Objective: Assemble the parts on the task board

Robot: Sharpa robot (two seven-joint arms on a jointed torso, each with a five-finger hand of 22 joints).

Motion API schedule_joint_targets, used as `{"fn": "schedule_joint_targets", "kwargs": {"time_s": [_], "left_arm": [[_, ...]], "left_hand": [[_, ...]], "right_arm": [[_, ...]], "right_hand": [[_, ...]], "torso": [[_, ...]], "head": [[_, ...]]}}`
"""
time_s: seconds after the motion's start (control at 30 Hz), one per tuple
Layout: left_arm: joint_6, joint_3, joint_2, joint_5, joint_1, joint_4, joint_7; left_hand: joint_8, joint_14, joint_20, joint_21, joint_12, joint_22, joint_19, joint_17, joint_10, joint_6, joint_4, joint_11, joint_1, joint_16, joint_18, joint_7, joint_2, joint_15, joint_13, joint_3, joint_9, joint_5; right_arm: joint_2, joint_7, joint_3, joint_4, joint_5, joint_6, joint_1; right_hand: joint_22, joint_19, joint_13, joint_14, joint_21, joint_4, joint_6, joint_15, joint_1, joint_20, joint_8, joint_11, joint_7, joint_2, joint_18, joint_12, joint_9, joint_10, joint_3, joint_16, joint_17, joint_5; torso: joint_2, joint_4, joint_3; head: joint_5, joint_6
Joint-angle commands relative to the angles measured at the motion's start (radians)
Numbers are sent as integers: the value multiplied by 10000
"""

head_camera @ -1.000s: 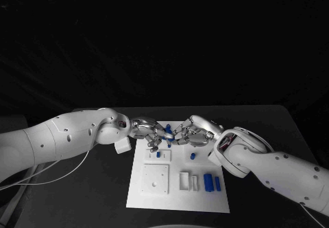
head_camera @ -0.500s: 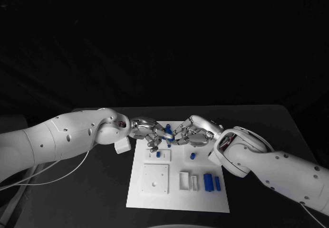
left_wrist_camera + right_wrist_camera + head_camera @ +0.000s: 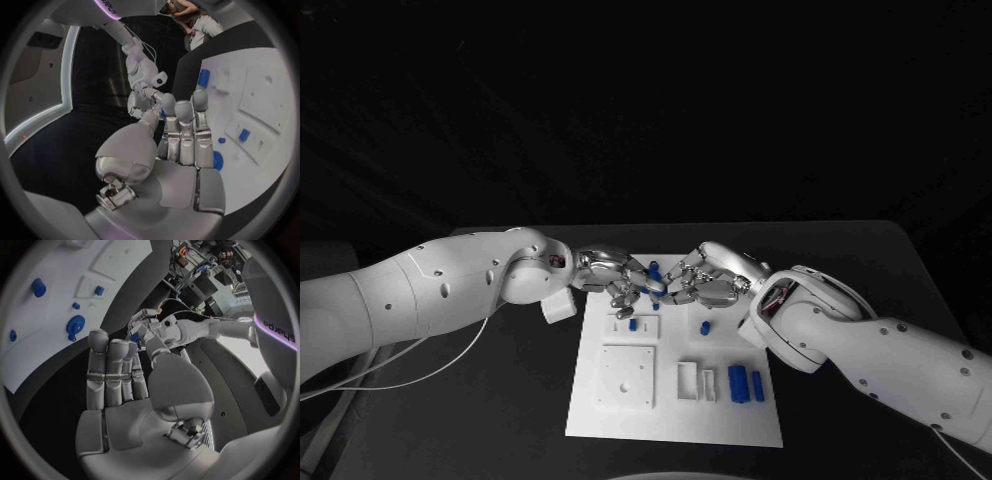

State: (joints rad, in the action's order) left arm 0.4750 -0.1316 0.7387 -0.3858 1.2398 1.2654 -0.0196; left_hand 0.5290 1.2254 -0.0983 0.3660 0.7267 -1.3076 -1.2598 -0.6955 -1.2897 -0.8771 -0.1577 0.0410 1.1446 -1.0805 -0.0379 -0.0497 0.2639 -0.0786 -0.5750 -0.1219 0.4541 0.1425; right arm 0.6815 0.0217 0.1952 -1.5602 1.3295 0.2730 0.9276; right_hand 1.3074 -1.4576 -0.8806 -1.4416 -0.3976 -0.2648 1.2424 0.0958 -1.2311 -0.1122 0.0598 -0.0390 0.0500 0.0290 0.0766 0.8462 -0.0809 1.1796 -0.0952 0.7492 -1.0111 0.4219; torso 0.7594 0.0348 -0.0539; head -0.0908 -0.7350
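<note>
Almost nothing is moving since 1 second ago: both hands, left hand (image 3: 615,278) and right hand (image 3: 708,279), are staying clamped together on 1 blue part (image 3: 652,279) at 12 o'clock of the board (image 3: 672,415), so a handover from right hand to left hand is under way.

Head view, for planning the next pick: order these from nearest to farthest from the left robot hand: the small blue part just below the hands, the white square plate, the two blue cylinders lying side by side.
1. Small blue part, just below the left robot hand.
2. White square plate, board's left side.
3. Two blue cylinders, board's right side, nearer the robot.
</note>
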Motion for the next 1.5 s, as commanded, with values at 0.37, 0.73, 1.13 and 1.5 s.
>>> {"fn": "schedule_joint_targets", "kwargs": {"time_s": [0.37, 0.73, 1.13, 1.5], "left_arm": [[-644, 15, 23, 1591, 16, 27, -274], [-629, 15, 72, 1538, 19, 59, -277], [-1522, -6, 328, -190, 134, 195, 509], [-3270, -122, 924, -4008, 447, 1191, 3012]], "left_hand": [[111, 428, -129, 387, -217, -200, -117, -123, -608, -671, -1184, 104, -792, -68, 7, 262, -261, -128, 74, -1086, 205, 2029], [-77, 499, -178, 600, -328, -198, -40, -258, -702, -799, -1219, 130, -777, 28, 25, 279, -397, -175, 0, -1288, 452, 2163], [-361, 622, -232, 748, -390, -187, -83, -336, -822, -1034, -1221, 180, -751, 82, 25, 310, -481, -232, -36, -1317, 530, 2184], [-845, 1146, -349, 756, -866, -142, -367, -326, -1404, -1609, -1239, 280, -723, 511, 101, 409, -713, -336, 71, -1361, 516, 2330]], "right_arm": [[21, -137, -14, 89, -306, 366, -18], [146, -133, -14, 140, -522, 1055, -19], [735, 6, 245, 1049, -1220, 1103, 48], [708, 364, 516, 2601, -2184, 1487, 786]], "right_hand": [[-72, 323, 153, 294, 2003, 372, -1868, -283, 300, 240, 30, 372, 563, -314, 99, -222, 131, -416, 396, -406, 256, 137], [-145, 98, 548, 315, 2374, 857, -2447, -347, -160, 337, 27, 449, 687, -428, 210, 62, 136, -497, 1064, -254, 505, 246], [-77, 108, 686, 406, 2526, 884, -2642, -375, -332, 362, 32, 486, 726, -478, 207, 88, 136, -584, 1338, -250, 599, 409], [71, 94, 799, 417, 2614, 821, -2544, -364, -290, 354, 29, 465, 717, -489, 206, 103, 141, -591, 967, -215, 653, 607]], "torso": [[-5, 3, -4], [6, -8, -8], [-14, 2, -10], [-19, -27, -59]], "head": [[46, -43], [45, -56], [-95, -11], [-85, -49]]}}
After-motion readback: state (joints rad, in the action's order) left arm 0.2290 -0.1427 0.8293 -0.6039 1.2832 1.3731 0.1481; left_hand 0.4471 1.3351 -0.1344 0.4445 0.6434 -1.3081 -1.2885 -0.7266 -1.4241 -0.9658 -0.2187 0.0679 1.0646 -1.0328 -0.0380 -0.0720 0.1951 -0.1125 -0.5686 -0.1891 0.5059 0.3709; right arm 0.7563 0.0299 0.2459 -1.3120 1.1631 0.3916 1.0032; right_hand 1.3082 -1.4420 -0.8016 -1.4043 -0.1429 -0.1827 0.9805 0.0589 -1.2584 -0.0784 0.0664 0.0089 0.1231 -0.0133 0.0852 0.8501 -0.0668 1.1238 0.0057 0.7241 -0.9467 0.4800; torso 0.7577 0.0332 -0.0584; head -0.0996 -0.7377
